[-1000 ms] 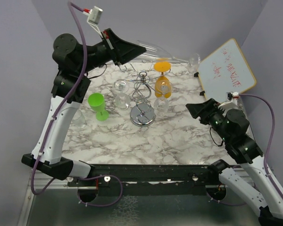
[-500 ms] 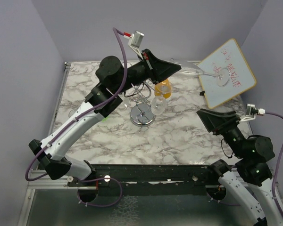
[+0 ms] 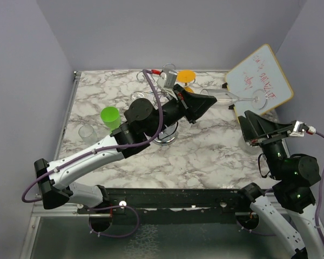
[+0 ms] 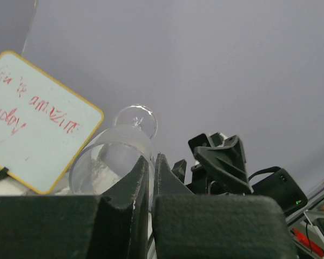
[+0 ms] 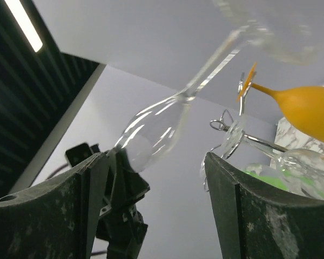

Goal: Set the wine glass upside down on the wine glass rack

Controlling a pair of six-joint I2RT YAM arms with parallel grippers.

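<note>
The clear wine glass (image 3: 227,97) lies on its side in the air over the table's right part, foot toward the whiteboard. My left gripper (image 3: 208,102) is shut on the rim of its bowl (image 4: 110,159); the foot (image 4: 136,116) points away. My right gripper (image 3: 247,128) stands open just below and right of the glass, tilted up at it. In the right wrist view the bowl (image 5: 151,129) hangs above the gap between my right gripper's (image 5: 156,162) fingers, touching neither. The wine glass rack (image 3: 166,140) is mostly hidden behind my left arm.
An orange glass (image 3: 186,75) hangs on the rack, seen also in the right wrist view (image 5: 305,108). A green cup (image 3: 110,116) and a small clear glass (image 3: 86,131) stand at the left. A whiteboard (image 3: 259,81) leans at the back right.
My left arm has swung right and down across the table with the wine glass, bringing it over the right gripper. The right gripper has tilted upward and opened wider.
</note>
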